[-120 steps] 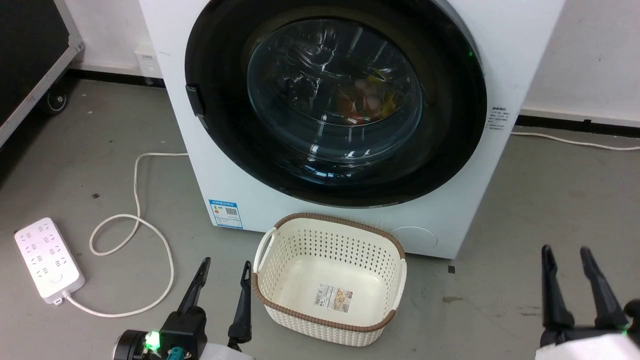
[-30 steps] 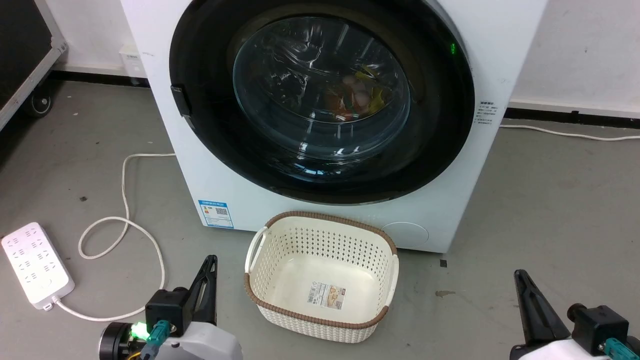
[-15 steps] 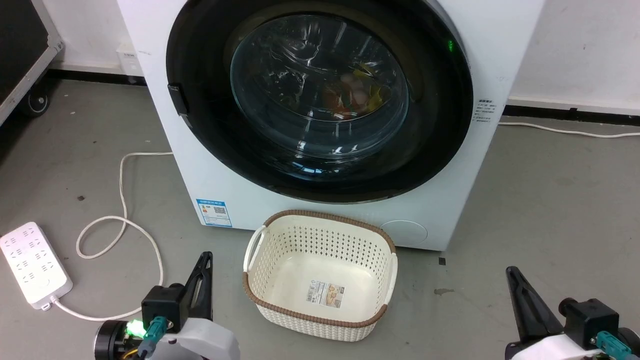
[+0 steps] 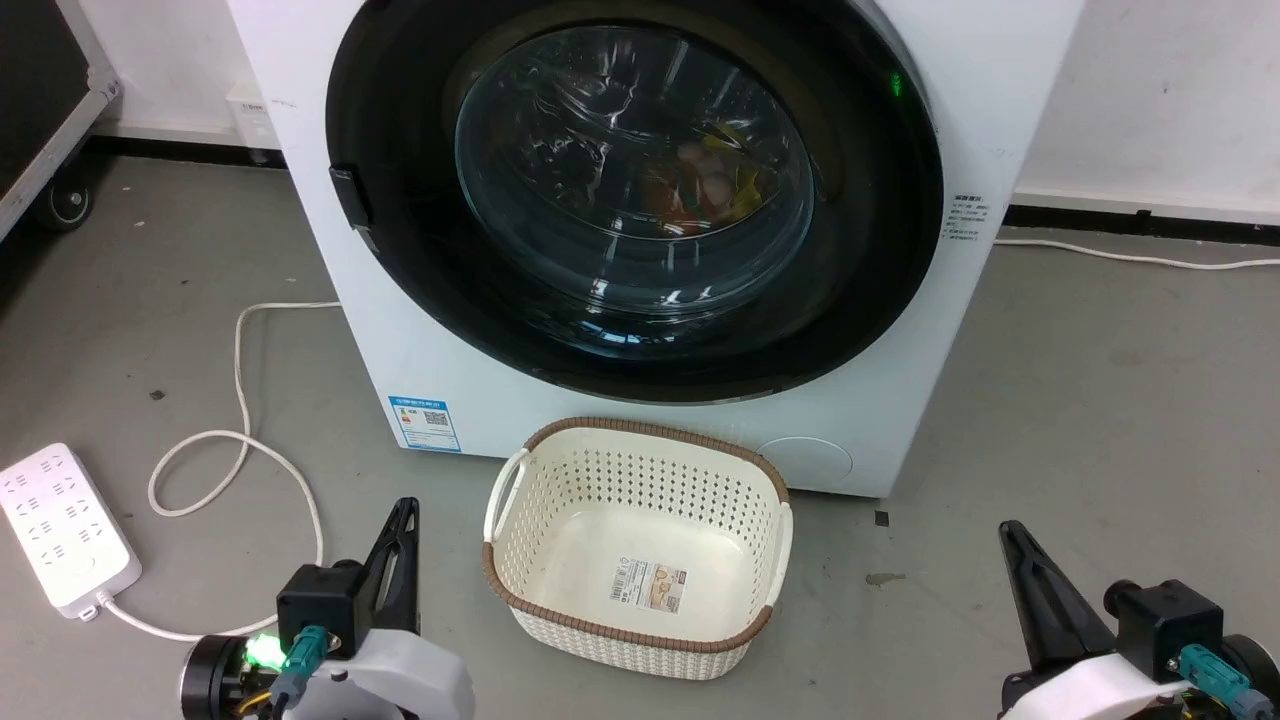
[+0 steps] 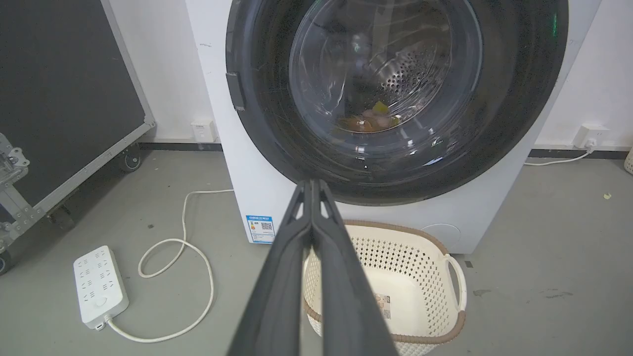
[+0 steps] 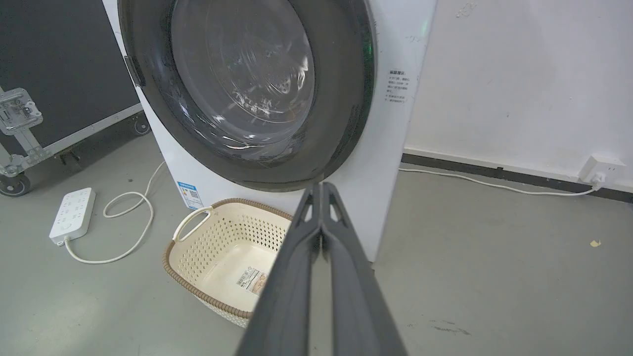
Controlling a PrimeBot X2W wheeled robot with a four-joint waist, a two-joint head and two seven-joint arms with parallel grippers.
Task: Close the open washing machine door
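Found the washing machine door seated against the front of the washing machine: round, with a broad glossy black rim ringing a bulging bowl of clear glass. Made out through that glass the perforated steel drum and a small heap of orange, yellow and pale items at its bottom. Noted a small dark rectangular tab on the rim's left side and a green light at its upper right. Saw smooth white panels on the boxy machine, with a small blue sticker at the lower left corner of its front.

Saw a cream perforated plastic basket with a brown braided rim on the grey floor, just in front of the machine. Spotted a white power strip with a looping pale cord further left on the floor.

Found the left hand closed, long dark tapered fingers pressed together at the tips, gripping nothing, low and left of the basket, well apart from the door. Found the right hand likewise closed and empty, right of the basket.
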